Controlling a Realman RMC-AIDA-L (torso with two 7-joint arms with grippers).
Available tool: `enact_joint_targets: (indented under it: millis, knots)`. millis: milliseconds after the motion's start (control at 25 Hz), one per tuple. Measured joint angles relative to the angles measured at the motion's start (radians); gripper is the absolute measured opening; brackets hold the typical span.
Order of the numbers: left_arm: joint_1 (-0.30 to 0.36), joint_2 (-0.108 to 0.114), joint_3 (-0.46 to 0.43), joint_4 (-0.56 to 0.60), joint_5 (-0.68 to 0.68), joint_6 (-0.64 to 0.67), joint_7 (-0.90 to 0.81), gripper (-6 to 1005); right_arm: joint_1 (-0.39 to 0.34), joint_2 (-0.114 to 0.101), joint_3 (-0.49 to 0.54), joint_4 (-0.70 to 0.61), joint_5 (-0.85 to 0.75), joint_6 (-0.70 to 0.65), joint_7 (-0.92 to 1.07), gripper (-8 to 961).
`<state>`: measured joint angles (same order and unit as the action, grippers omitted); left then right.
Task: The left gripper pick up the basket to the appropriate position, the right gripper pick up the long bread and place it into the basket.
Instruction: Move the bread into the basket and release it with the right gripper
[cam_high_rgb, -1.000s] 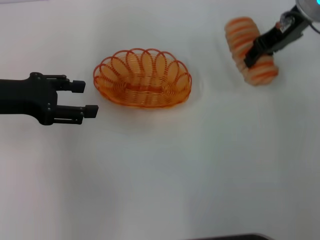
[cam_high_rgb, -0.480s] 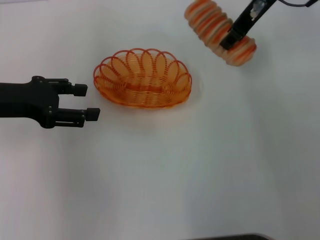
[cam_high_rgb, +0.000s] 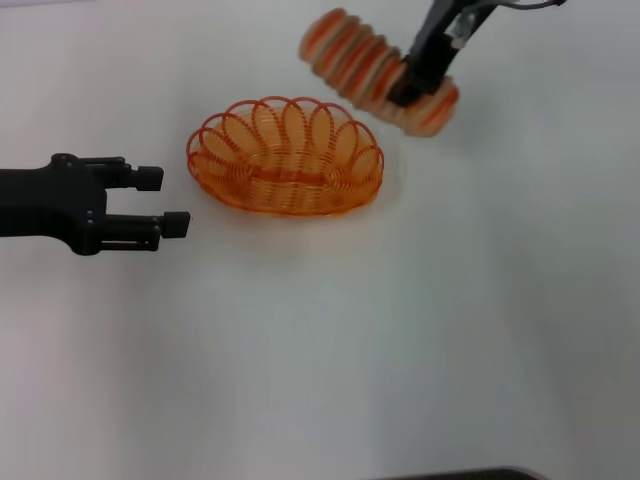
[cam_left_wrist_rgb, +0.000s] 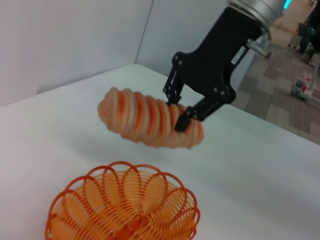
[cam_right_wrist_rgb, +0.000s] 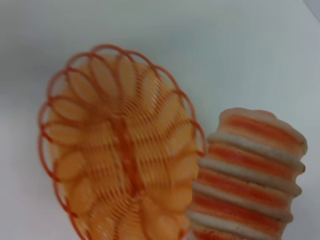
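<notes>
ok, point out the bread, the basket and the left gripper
bread (cam_high_rgb: 360, 64), head view, striped middle
basket (cam_high_rgb: 285, 176), head view, woven floor
left gripper (cam_high_rgb: 163, 200), head view, gap between fingertips

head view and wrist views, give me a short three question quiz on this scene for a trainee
1. True or false: the long bread already lies in the basket.
2. Which gripper holds the bread? A) left gripper B) right gripper C) neither
3. Fill in: the left gripper's fingers are ____ and sit beside the basket on the robot's left, apart from it.

Key:
1. False; it hangs in the air beyond the basket's far right rim.
2. B
3. open
</notes>
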<state>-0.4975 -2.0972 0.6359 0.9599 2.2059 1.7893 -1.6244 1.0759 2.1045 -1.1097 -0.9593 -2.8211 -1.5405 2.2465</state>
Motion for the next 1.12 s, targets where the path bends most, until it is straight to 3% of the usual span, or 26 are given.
enact_joint_targets:
  millis: [360, 1120]
  knots:
    - [0.001, 0.001, -0.004, -0.001, 0.000, 0.000, -0.003, 765, 0.009, -0.010, -0.151, 0.003, 0.205, -0.023, -0.030, 278]
    - [0.001, -0.002, -0.004, 0.000, 0.000, -0.004, -0.003, 766, -0.004, -0.003, -0.220, 0.027, 0.221, 0.034, -0.114, 222]
